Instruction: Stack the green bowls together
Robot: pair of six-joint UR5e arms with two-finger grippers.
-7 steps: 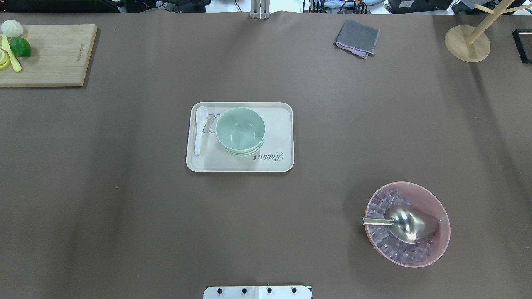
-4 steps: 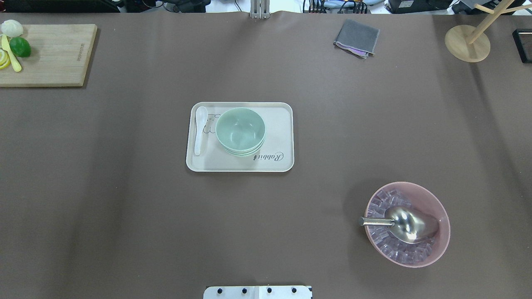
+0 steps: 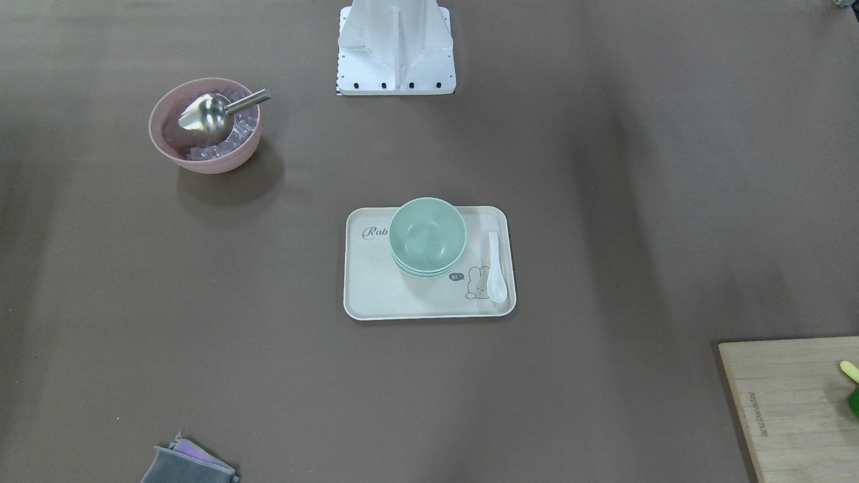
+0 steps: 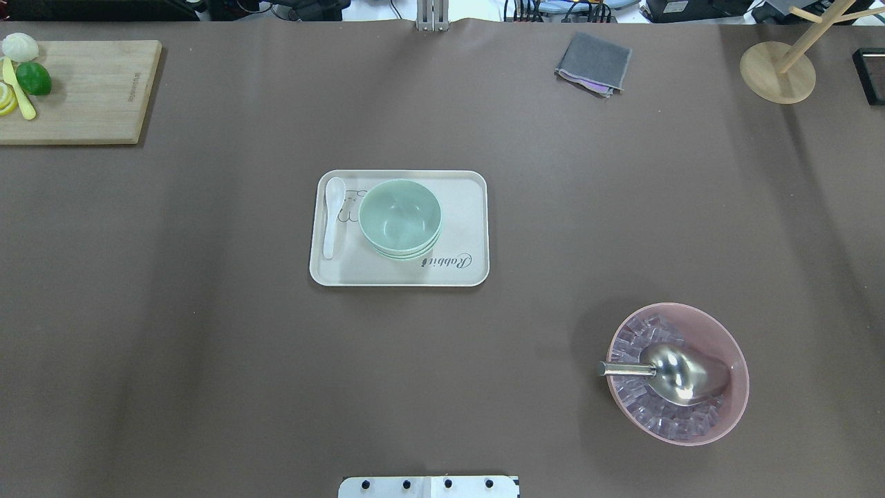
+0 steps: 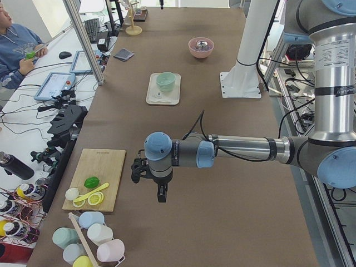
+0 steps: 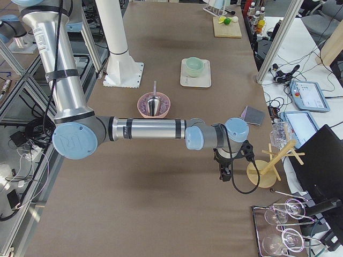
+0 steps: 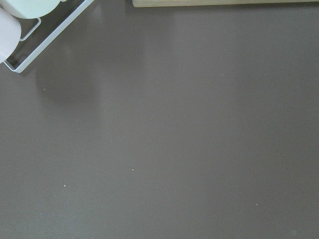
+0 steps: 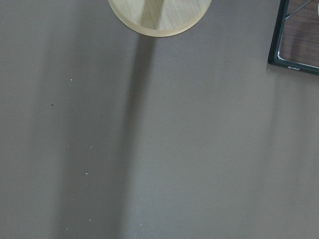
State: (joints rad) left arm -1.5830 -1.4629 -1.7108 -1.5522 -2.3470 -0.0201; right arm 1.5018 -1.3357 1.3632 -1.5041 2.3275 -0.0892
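The green bowls (image 4: 400, 218) sit nested in one stack on the cream tray (image 4: 456, 207) at the table's middle. The stack also shows in the front view (image 3: 427, 236), the left side view (image 5: 165, 81) and the right side view (image 6: 194, 66). My left gripper (image 5: 162, 195) hangs over bare table beside the cutting board, far from the tray. My right gripper (image 6: 224, 174) hangs over bare table by the wooden stand, also far from the tray. Both show only in the side views, so I cannot tell whether they are open or shut.
A white spoon (image 4: 333, 216) lies on the tray beside the stack. A pink bowl (image 4: 733, 387) with ice and a metal scoop (image 4: 674, 373) stands near the right. A cutting board (image 4: 90, 90) with fruit, a grey cloth (image 4: 594, 63) and a wooden stand (image 4: 777, 72) lie at the far edge.
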